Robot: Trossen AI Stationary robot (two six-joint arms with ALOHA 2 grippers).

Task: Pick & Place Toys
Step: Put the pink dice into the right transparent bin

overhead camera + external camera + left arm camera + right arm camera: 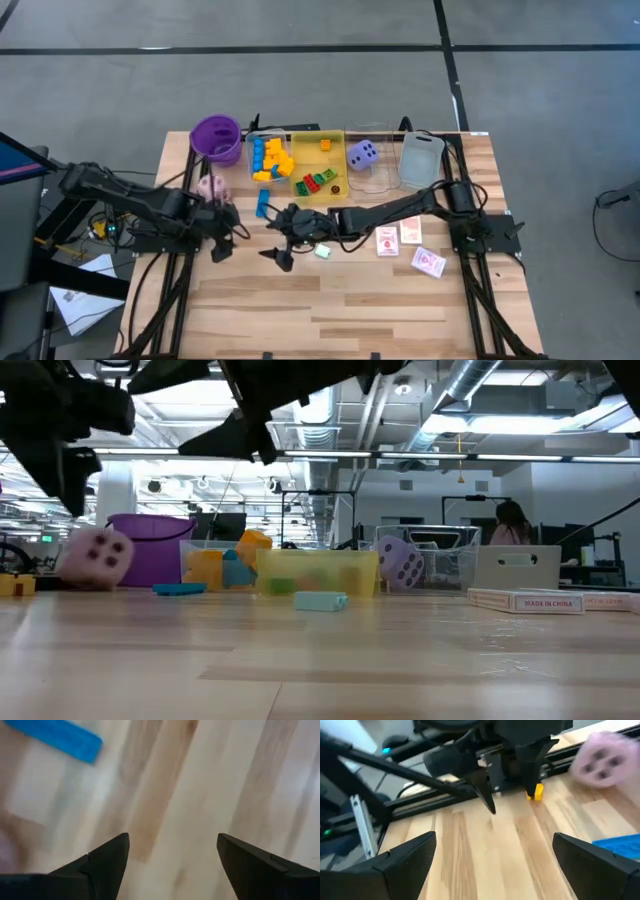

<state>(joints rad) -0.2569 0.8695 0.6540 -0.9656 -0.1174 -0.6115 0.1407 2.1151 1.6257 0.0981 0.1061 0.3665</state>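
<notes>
Overhead, both arms are meeting mid-table: the left gripper (222,243) is hovering spread and empty near the pink die (209,187), while the right gripper (285,240) is gaping beside a mint block (323,251). Sorted blocks are filling the yellow tray (338,138) (apparently the drop-off), and the purple die (362,153) is resting in the clear tray (384,185). Across the tabletop, red-patterned cards (525,600) are lying right. At the left wrist, a blue block (55,737) is lying ahead of parted fingers. At the right wrist, a small yellow block (534,792) is waiting beyond.
</notes>
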